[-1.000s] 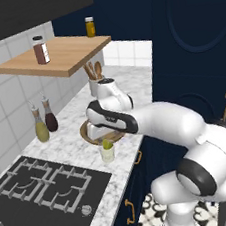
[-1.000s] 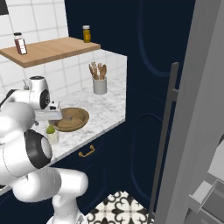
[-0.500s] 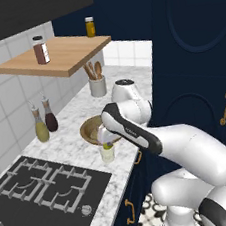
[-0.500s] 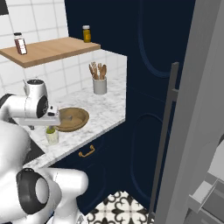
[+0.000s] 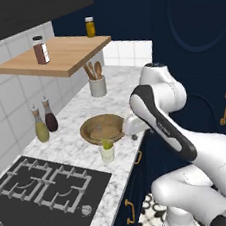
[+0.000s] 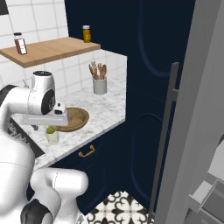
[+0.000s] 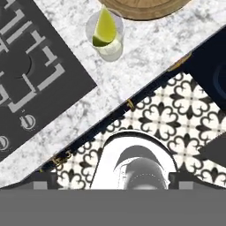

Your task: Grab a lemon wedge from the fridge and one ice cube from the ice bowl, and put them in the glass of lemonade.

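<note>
The lemon wedge (image 7: 103, 27) is sitting in the glass of lemonade (image 7: 106, 35); the hand (image 5: 133, 127), jaws apart and empty, is hovering beside the ice bowl (image 5: 103, 129), likely for ice

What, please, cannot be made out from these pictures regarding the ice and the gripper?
- Ice bowl: any cubes are too small to tell in the left base view; the hand view cuts the bowl at its top edge.
- Gripper: its fingers are hidden behind the hand's white body in both base views.
</note>
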